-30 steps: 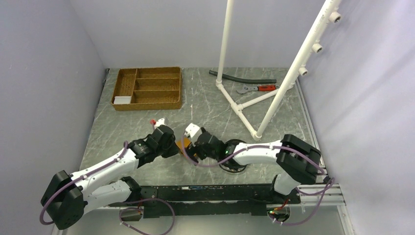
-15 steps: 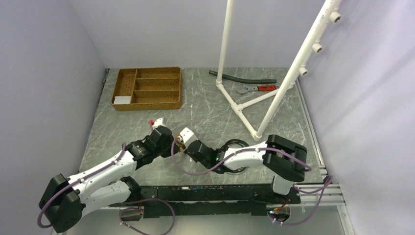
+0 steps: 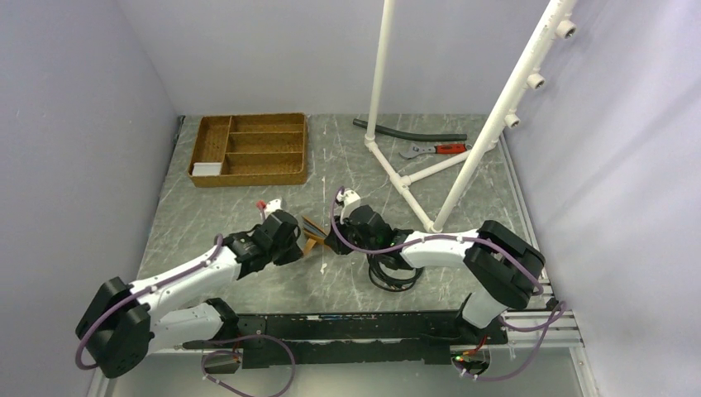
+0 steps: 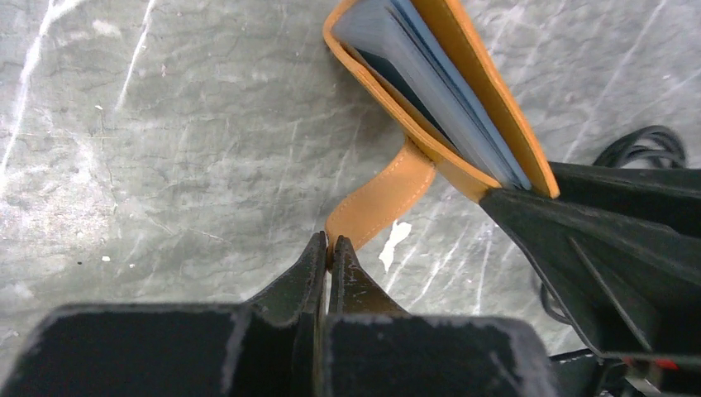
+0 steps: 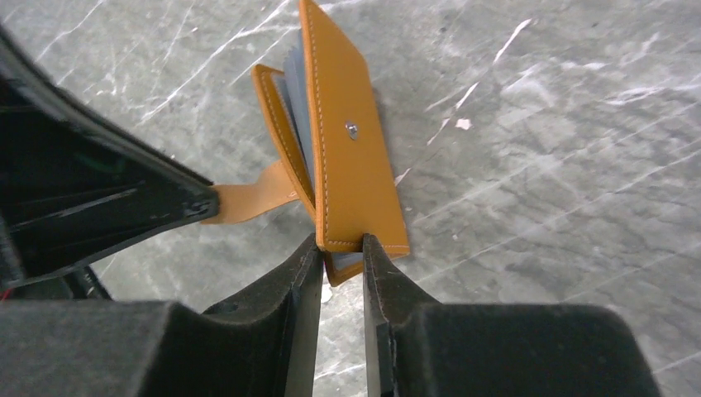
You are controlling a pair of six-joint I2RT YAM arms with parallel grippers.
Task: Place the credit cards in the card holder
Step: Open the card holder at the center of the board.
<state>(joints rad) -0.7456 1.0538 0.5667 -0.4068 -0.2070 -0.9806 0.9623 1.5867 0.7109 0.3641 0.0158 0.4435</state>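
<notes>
The card holder (image 3: 315, 235), an orange folding wallet, hangs partly open between my two grippers just above the table. My left gripper (image 4: 330, 242) is shut on its snap tab (image 4: 380, 198). My right gripper (image 5: 341, 241) is shut on the lower corner of the front cover (image 5: 347, 149), with the snap stud facing the right wrist camera. Pale blue-grey pocket edges (image 4: 450, 99) show between the covers; I cannot tell if cards sit inside. A whitish flat card (image 3: 207, 169) lies in the wooden tray's near left compartment.
The brown wooden compartment tray (image 3: 248, 149) stands at the far left. A white pipe frame (image 3: 405, 178) rises at the far right, with a dark hose (image 3: 409, 132) and a red-handled wrench (image 3: 434, 150) behind it. A black cable coil (image 3: 393, 269) lies under the right arm.
My right gripper has closed from wide open onto the wallet's cover. The left gripper has kept its hold on the tab.
</notes>
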